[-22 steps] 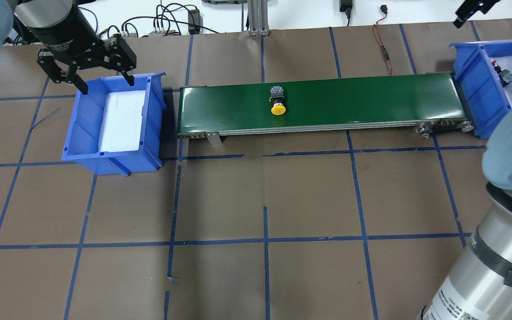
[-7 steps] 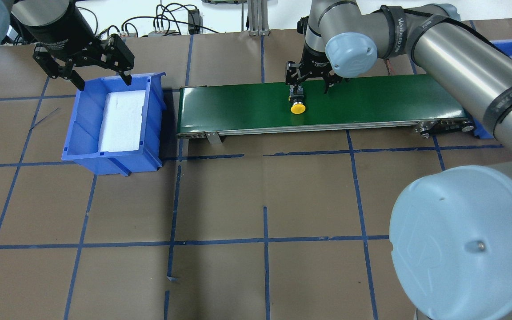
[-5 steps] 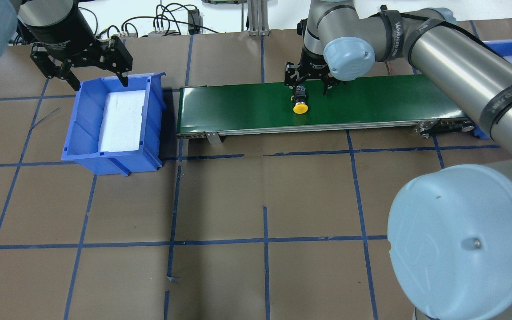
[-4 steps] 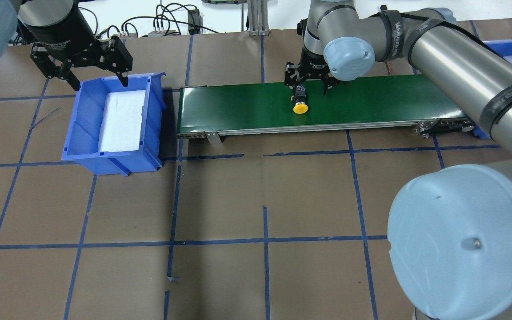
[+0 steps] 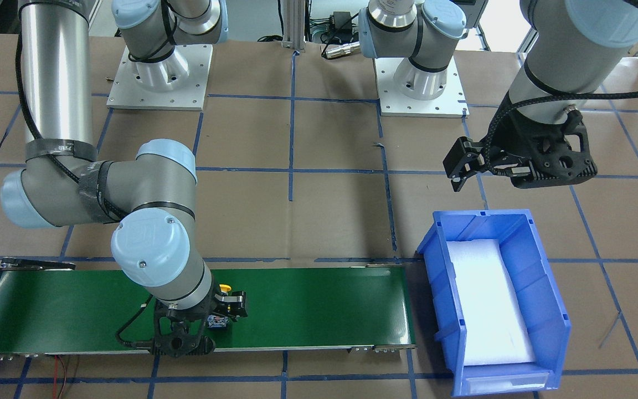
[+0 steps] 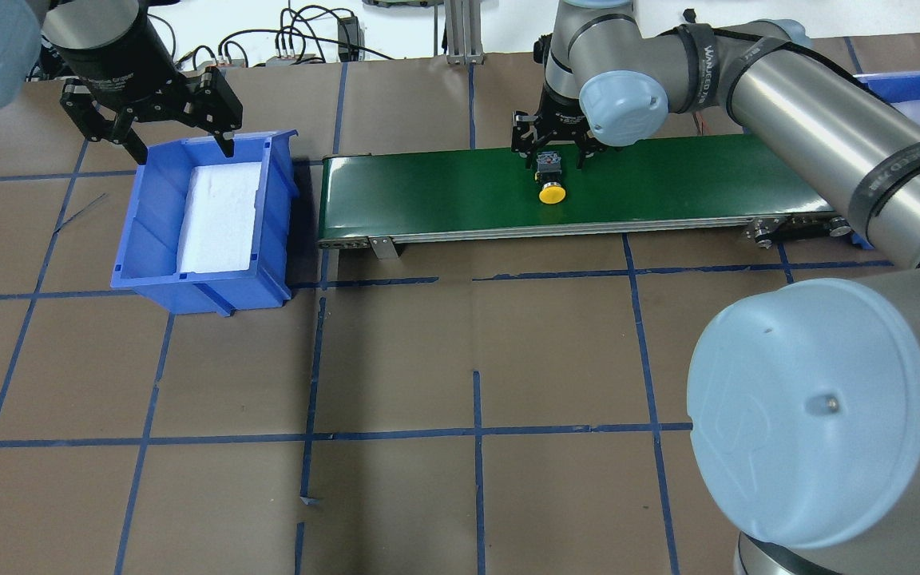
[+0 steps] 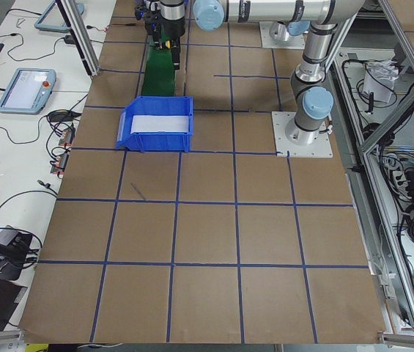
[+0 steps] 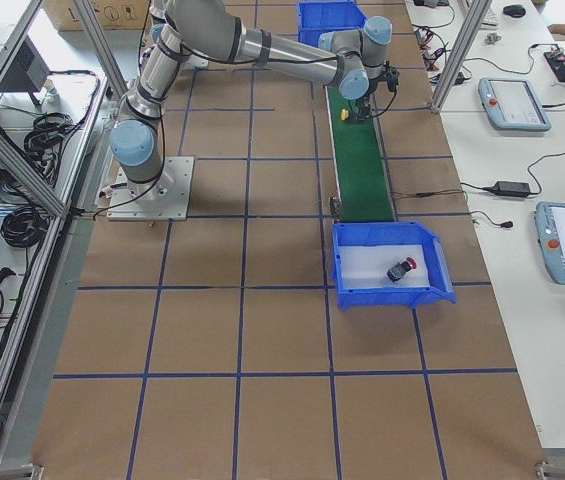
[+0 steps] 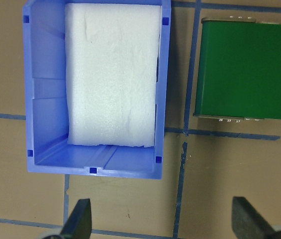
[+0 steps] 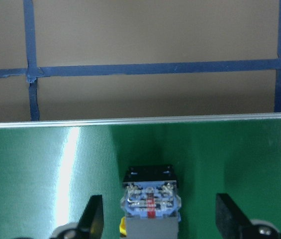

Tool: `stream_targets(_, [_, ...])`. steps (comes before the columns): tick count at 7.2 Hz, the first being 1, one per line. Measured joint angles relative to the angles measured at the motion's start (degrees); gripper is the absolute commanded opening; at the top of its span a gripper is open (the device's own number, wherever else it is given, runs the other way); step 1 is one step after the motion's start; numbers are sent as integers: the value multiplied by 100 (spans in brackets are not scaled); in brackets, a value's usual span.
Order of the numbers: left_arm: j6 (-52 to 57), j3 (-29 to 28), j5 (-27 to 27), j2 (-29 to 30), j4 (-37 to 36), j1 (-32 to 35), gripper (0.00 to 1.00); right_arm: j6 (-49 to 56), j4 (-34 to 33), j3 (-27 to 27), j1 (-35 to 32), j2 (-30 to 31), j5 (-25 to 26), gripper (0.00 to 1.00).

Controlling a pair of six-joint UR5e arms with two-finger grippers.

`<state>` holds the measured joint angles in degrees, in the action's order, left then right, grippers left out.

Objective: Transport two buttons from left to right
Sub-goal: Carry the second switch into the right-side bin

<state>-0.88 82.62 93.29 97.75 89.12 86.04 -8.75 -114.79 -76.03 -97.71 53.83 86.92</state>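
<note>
A yellow button point(image 6: 551, 192) lies on its side on the green conveyor belt point(image 6: 668, 180), grey contact block point(image 10: 150, 201) toward the far edge. My right gripper point(image 6: 553, 156) is open and low over the belt, and its fingers point(image 10: 91, 216) straddle the block without touching it. The front-facing view shows the yellow cap point(image 5: 224, 288) beside that gripper point(image 5: 216, 322). A red button point(image 8: 400, 270) lies on the foam in the right blue bin point(image 8: 440, 285). Above the far rim of the left blue bin point(image 6: 128, 239), my left gripper point(image 6: 160, 140) hangs open and empty.
White foam point(image 9: 113, 74) lines the left bin point(image 9: 41, 99), which holds nothing else. The right bin point(image 6: 919, 84) shows partly behind my right arm at the belt's right end. Cables and an aluminium post point(image 6: 460, 32) run along the table's far edge.
The yellow button has ridden the belt to the right. My right arm came in from the right and lowered its open gripper around the button. The left gripper has barely moved.
</note>
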Motion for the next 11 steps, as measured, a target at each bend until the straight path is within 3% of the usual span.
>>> stream_targets(1, [16,0,2,4,-2,-1,100,26,-40,1,9,-22,-2,29])
stream_targets(2, [22,0,4,9,-4,-5,100,135,-78,-3,15,-33,0,12])
stream_targets(3, [25,-4,4,13,-4,-6,100,337,-96,-6,25,-36,10,7])
stream_targets(6, [29,-33,3,22,-17,-16,100,1067,-49,17,334,26,18,6])
stream_targets(11, [27,-10,5,5,-52,-9,100,4458,814,88,2363,725,298,6])
